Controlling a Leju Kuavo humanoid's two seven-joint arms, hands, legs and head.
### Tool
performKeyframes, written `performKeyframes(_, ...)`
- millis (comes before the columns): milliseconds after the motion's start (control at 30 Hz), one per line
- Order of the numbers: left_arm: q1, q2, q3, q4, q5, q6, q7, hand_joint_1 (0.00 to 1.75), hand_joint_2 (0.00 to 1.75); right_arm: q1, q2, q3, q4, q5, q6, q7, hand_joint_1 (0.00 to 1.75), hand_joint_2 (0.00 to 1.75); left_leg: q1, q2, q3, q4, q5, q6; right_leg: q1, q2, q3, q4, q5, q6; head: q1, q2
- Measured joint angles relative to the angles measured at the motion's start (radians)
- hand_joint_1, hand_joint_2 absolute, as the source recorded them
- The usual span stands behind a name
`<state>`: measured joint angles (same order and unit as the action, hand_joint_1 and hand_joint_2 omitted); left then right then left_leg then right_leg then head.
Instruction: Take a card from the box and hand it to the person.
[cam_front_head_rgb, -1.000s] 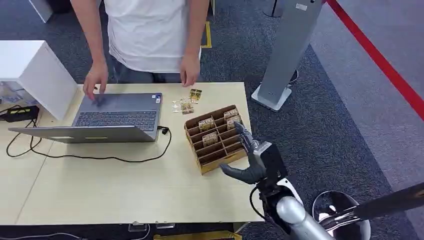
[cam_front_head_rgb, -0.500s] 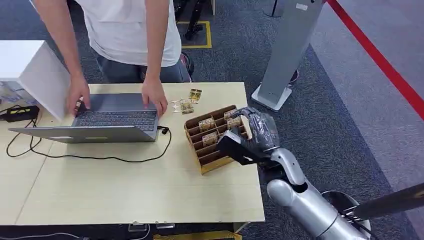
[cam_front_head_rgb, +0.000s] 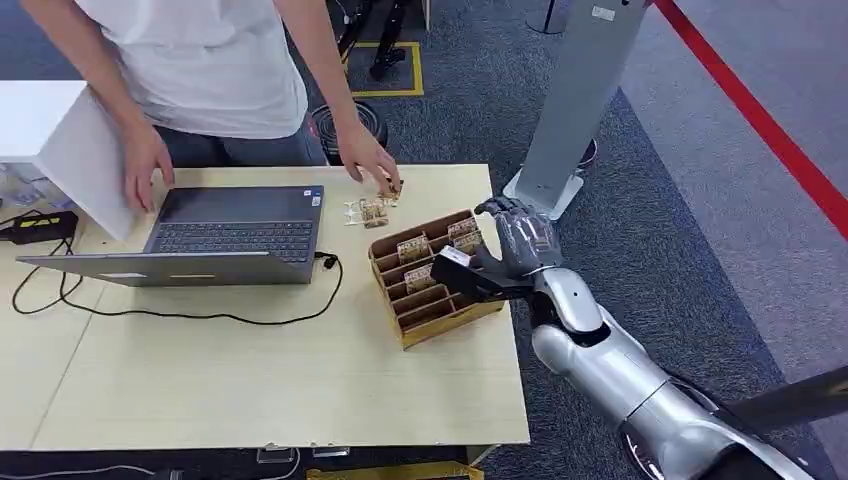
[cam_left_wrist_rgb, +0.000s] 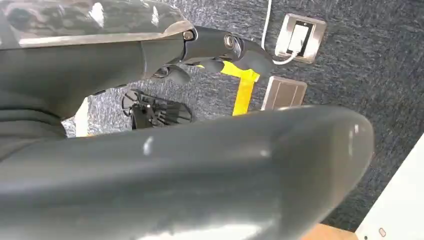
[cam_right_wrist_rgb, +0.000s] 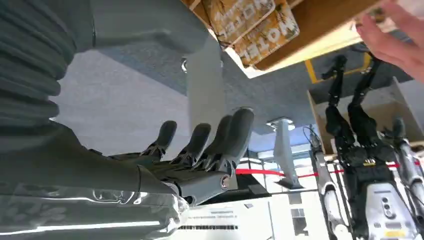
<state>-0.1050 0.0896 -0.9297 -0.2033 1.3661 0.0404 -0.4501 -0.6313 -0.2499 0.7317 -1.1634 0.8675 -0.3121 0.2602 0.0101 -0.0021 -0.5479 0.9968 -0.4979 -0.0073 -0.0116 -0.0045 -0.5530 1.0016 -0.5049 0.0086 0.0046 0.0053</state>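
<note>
Head view: the robot's right hand hovers at the far right corner of the cardboard box on the pale wooden table, its fingers spread and gently curled, holding nothing. The thick thumb reaches over the box's right-hand slots. The nearest cards stand in the box's far slots, just beside and slightly left of the palm; whether any finger touches them cannot be told. More cards sit in the neighbouring slots toward the laptop.

The box is a long brown divider tray, its long axis running from the table's near edge away and slightly to the left. The cards stand on edge across the slots, faces toward the robot. They are tan with dark printing; the lettering is too small to read here.

In the right wrist view the dark fingers lie side by side, extended and open, well apart from the tan printed cards.

A person in a white shirt leans over the table's far side, one hand over loose cards lying flat beyond the box, the other hand near the laptop.

In the left wrist view the left hand hangs above dark carpet, fingers curled in on nothing.
</note>
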Motion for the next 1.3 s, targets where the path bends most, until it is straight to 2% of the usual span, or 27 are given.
performKeyframes(300,-0.003,0.0,-0.002,0.0,0.0,0.004,0.0,0.0,0.0,-0.04,0.03,0.043,0.162,-0.021,-0.034,-0.022,0.77,1.75,0.0,0.0,0.0,0.0,0.0,0.0,0.0,0.0,0.0,0.0,0.0,0.0,0.0,0.0)
performKeyframes(333,-0.003,0.0,-0.002,0.0,0.002,0.006,0.0,0.0,0.0,-0.041,0.033,0.046,0.174,-0.024,-0.042,-0.026,0.86,1.75,0.0,0.0,0.0,0.0,0.0,0.0,0.0,0.0,0.0,0.0,0.0,0.0,0.0,0.0)
performKeyframes(567,-0.004,0.0,-0.002,0.0,0.002,0.01,0.0,0.0,0.0,-0.045,0.055,0.068,0.224,-0.029,-0.067,-0.036,0.91,1.75,0.0,0.0,0.0,0.0,0.0,0.0,0.0,0.0,0.0,0.0,0.0,0.0,-0.001,0.0)
performKeyframes(633,-0.003,0.0,-0.003,0.0,0.002,0.01,0.0,0.0,0.0,-0.045,0.061,0.074,0.23,-0.019,-0.079,-0.035,0.75,1.75,0.0,0.0,0.0,0.0,0.0,0.0,0.0,0.0,0.0,0.0,0.0,0.0,-0.001,0.0)
performKeyframes(767,-0.004,0.0,-0.005,0.0,0.002,0.009,0.0,0.0,0.0,-0.048,0.066,0.087,0.234,0.0,-0.104,-0.019,0.68,1.75,0.0,0.0,0.0,0.0,0.0,0.0,0.0,0.0,0.0,0.0,0.0,0.0,0.0,0.0)
performKeyframes(800,-0.003,0.0,-0.005,0.0,0.002,0.009,0.0,0.0,0.0,-0.049,0.067,0.089,0.233,0.002,-0.106,-0.015,0.54,1.75,0.0,0.0,0.0,0.0,0.0,0.0,0.0,0.0,0.0,0.0,0.0,0.0,0.0,0.0)
performKeyframes(1000,-0.003,0.0,-0.006,0.0,0.002,0.009,0.006,0.0,0.0,-0.05,0.067,0.101,0.221,0.017,-0.109,0.0,0.52,1.75,0.0,0.0,0.0,0.0,0.0,0.0,0.0,0.0,0.0,0.0,0.0,0.0,0.0,0.0)
performKeyframes(1200,-0.003,0.0,-0.008,0.0,0.002,0.009,0.008,0.0,0.0,-0.05,0.066,0.113,0.197,0.026,-0.108,0.009,0.65,1.75,0.0,0.0,0.0,0.0,0.0,0.0,0.0,0.0,0.0,0.0,0.0,0.0,-0.001,0.0)
performKeyframes(1300,-0.003,0.0,-0.009,0.0,0.002,0.009,0.008,0.0,0.0,-0.05,0.066,0.114,0.187,0.031,-0.109,0.011,0.63,1.75,0.0,0.0,0.0,0.0,0.0,0.0,0.0,0.0,0.0,0.0,0.0,0.0,0.0,0.0)
